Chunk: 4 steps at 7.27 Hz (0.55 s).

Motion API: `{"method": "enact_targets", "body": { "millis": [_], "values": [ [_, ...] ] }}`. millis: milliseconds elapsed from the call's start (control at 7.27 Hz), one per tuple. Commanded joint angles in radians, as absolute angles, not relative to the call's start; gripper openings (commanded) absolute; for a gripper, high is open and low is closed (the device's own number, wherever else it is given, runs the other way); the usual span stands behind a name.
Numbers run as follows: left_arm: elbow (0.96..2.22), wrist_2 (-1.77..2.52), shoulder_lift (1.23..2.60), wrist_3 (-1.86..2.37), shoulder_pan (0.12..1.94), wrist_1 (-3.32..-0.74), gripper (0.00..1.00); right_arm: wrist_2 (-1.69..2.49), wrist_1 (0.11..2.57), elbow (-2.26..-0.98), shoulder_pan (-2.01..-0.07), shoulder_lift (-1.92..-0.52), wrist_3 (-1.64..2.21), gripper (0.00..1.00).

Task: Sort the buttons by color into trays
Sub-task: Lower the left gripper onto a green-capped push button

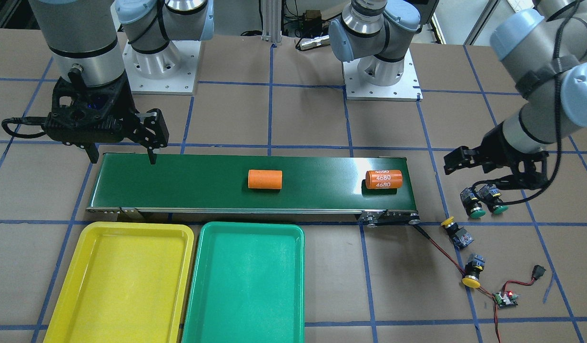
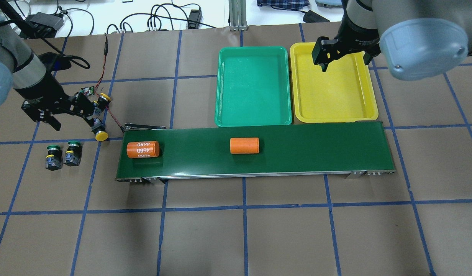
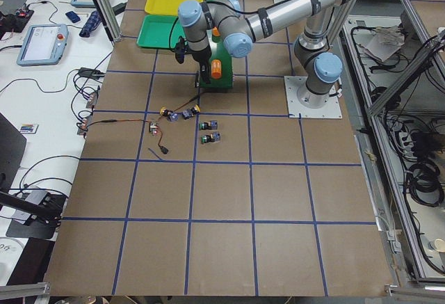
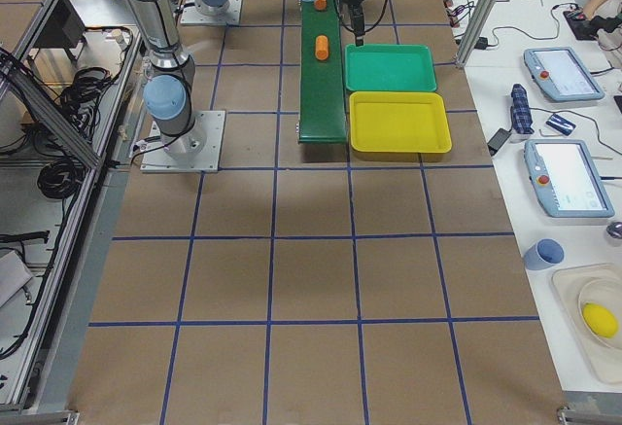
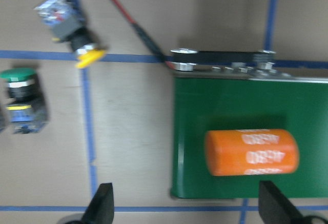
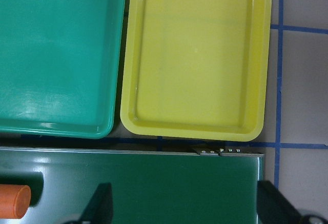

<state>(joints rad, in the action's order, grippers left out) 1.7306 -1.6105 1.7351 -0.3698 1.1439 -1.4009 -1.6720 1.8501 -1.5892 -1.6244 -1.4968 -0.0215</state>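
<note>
Two green-capped buttons (image 1: 475,204) (image 2: 53,157) stand side by side on the table past the belt's end. Two yellow-capped buttons (image 1: 454,231) (image 2: 101,132) lie nearby, one (image 1: 472,274) beside a red wire. My left gripper (image 1: 460,159) (image 2: 91,113) (image 5: 187,206) hovers open above this group, holding nothing. The yellow tray (image 1: 117,281) (image 6: 195,60) and the green tray (image 1: 246,286) (image 6: 56,55) lie side by side along the belt, both bare. My right gripper (image 1: 122,157) (image 6: 184,208) hangs open and holds nothing over the belt's other end, near the yellow tray.
A long dark-green conveyor belt (image 1: 322,183) carries a plain orange cylinder (image 1: 265,179) and one marked "4680" (image 1: 384,179). A small circuit board (image 1: 505,297) with red and black wires lies by the yellow-capped buttons. Both arm bases stand behind the belt.
</note>
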Motion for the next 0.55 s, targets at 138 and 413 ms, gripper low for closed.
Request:
{"method": "enact_targets", "body": {
  "millis": [138, 413],
  "values": [
    [1.730, -1.625, 1.866, -0.693, 0.932, -1.170, 1.00, -1.674, 1.850, -1.589, -1.624, -1.496, -0.021, 1.00],
    [1.723, -1.618, 1.946, -0.715, 0.858, -1.140, 1.00, -1.674, 1.848, -1.591, -1.624, -1.496, -0.021, 1.00]
  ]
}}
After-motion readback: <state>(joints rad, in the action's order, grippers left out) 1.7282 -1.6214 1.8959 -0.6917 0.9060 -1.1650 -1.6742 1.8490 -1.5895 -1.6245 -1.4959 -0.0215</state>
